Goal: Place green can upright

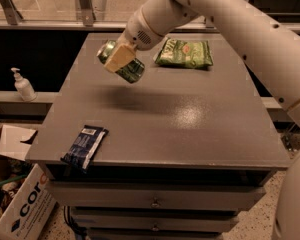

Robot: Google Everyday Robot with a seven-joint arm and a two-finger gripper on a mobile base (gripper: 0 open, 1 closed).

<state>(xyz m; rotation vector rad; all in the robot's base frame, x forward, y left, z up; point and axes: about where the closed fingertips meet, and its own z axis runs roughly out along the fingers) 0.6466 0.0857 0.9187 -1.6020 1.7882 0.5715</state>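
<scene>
Glossy green can (133,71) in jaws over matt table (190,119)

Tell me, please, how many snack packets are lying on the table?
2: a green snack bag at the far side, beside the claw, which holds the green can tilted above the table, and a dark blue packet overhanging the near-left edge.

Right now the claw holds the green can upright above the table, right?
Not upright. The gripper holds the green can above the table, but the camera view shows the can steeply tilted, its silver top pointing to the upper left.
</scene>
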